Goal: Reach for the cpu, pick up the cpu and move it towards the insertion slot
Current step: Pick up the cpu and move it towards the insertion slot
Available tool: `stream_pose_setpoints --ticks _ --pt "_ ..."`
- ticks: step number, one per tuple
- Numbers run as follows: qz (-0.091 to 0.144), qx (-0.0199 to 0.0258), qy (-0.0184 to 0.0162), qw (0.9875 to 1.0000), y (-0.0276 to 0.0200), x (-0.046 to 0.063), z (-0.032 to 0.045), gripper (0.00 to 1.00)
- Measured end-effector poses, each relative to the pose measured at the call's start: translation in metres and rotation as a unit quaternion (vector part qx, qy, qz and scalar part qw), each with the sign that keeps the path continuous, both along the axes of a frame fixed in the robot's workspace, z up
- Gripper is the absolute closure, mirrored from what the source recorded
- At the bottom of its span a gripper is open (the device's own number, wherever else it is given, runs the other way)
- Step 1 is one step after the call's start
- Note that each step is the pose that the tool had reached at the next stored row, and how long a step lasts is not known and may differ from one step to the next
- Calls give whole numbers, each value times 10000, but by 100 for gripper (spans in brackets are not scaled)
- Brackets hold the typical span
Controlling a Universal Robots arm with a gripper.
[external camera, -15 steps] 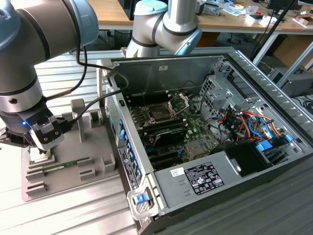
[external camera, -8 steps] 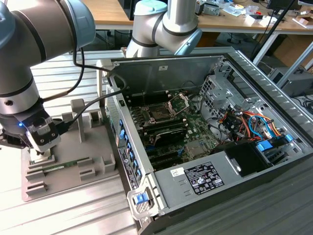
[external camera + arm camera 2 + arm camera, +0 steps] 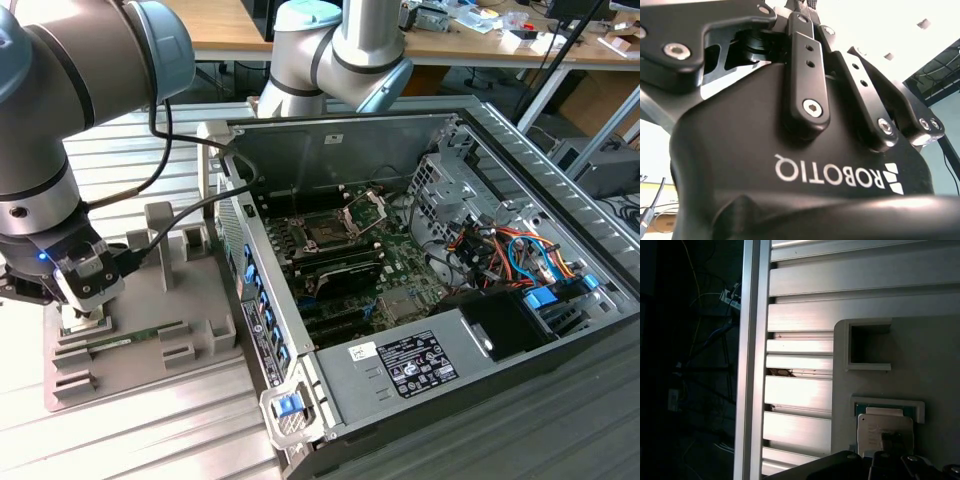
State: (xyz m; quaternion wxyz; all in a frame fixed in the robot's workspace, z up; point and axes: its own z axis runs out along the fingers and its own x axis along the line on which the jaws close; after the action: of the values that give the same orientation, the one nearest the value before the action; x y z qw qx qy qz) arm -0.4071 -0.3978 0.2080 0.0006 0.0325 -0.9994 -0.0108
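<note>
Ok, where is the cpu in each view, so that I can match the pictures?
First wrist view: the cpu lies on the grey fixture, against a raised rim.
Exterior view: under the hand, at the fixture's edge on the exterior view's left; it shows as a small pale square.
Second wrist view: the hand's black body, close.
Shared landmark: the grey fixture.

cpu (image 3: 875, 422) — pale satin metal; holder (image 3: 935, 370) — grey matt plastic
</note>
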Motion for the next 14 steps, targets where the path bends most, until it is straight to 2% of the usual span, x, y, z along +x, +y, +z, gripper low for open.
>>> stream_pose_setpoints --ticks 1,2,3,7,8,14 --pt "0 0 0 10000 0 0 -1 90" --pt "0 0 0 10000 0 0 -2 58" --pt "0 0 0 10000 0 0 -3 46" --pt "0 0 0 10000 0 0 -3 45" --pt "0 0 0 10000 0 0 -3 38" --pt "-1 1 0 10000 0 -29 -18 38"
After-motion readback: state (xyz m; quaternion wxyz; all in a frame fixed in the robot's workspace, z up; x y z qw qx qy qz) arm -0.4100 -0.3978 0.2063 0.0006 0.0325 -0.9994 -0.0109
